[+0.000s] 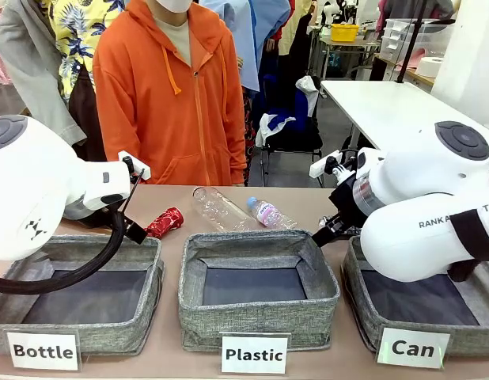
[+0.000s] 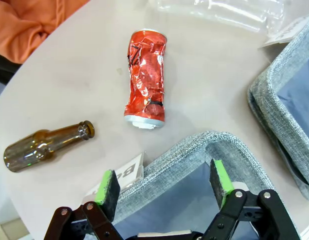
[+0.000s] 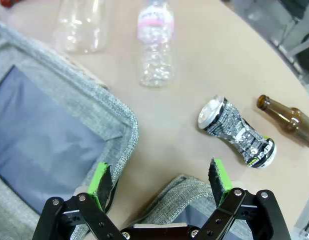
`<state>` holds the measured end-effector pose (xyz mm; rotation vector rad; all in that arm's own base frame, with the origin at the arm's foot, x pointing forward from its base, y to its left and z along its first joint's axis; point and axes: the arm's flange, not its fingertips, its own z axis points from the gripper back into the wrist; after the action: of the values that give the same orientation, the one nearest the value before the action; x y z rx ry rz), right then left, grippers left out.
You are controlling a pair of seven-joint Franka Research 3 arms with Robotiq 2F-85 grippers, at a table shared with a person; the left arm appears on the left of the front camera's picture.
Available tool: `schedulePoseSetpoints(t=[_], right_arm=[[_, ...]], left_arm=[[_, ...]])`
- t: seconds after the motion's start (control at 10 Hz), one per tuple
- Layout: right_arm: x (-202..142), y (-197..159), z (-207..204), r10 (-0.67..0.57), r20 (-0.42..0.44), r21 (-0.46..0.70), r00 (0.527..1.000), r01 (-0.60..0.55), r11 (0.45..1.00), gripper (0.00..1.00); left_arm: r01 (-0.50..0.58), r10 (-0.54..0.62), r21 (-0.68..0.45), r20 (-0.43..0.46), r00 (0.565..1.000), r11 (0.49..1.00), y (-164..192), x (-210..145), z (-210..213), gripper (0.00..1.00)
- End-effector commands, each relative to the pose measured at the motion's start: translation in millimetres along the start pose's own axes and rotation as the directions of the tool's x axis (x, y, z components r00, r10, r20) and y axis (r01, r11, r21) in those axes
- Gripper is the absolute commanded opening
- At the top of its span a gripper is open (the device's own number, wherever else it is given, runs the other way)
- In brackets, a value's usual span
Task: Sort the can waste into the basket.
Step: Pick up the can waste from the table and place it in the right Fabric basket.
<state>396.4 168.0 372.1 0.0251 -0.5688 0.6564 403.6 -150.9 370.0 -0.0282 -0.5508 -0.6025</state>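
The shiny red crushed can [image 2: 146, 80] lies on the table beyond the corner of the "Bottle" bin, also seen as the red can [image 1: 164, 222]. My left gripper [image 2: 164, 185] hovers open over that bin's corner, short of the can, holding nothing. The dark crushed can [image 3: 237, 132] with white marks and a yellow-green patch lies on the table beyond the basket's corner [image 3: 179, 192]. My right gripper [image 3: 158, 182] is open and empty above that corner. The basket [image 1: 357, 289] labelled "Can" [image 1: 413, 347] stands at the front right, partly covered by my right arm.
A brown glass bottle [image 2: 44, 147] lies left of the red can, another brown bottle [image 3: 289, 117] beside the dark can. Two clear plastic bottles [image 3: 155, 45] [image 3: 82, 25] lie behind the "Plastic" bin [image 1: 259, 321]. The "Bottle" bin [image 1: 86, 328] is front left. A person in orange [image 1: 169, 95] stands opposite.
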Motion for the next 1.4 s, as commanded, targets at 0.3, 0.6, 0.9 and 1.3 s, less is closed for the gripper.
schedulePoseSetpoints(t=[0.3,0.6,0.9,1.3], right_arm=[[14.1,-10.5,25.9,-0.033,0.038,-0.014,0.999,0.034,0.999,1.0],[39.2,-30.5,105.2,-0.336,0.045,0.173,0.941,0.324,0.93,1.0],[-11.5,-68.0,161.2,-0.521,-0.046,0.359,0.853,0.501,0.788,1.0],[-163.9,-145.3,187.7,-0.9,0.064,0.538,0.431,0.745,0.395,1.0]], left_arm=[[0.012,-0.008,-0.052,0.081,0.997,0.999,-0.7,9.5,18.8,0.94],[-0.149,0.186,-0.299,0.099,0.978,0.942,-15.7,24.7,116.7,0.94],[-0.109,0.193,-0.537,0.102,0.976,0.836,10.3,-36.4,182.6,0.94],[-0.278,0.54,-0.684,0.201,0.817,0.675,118.1,-142.6,201.6,0.94]])
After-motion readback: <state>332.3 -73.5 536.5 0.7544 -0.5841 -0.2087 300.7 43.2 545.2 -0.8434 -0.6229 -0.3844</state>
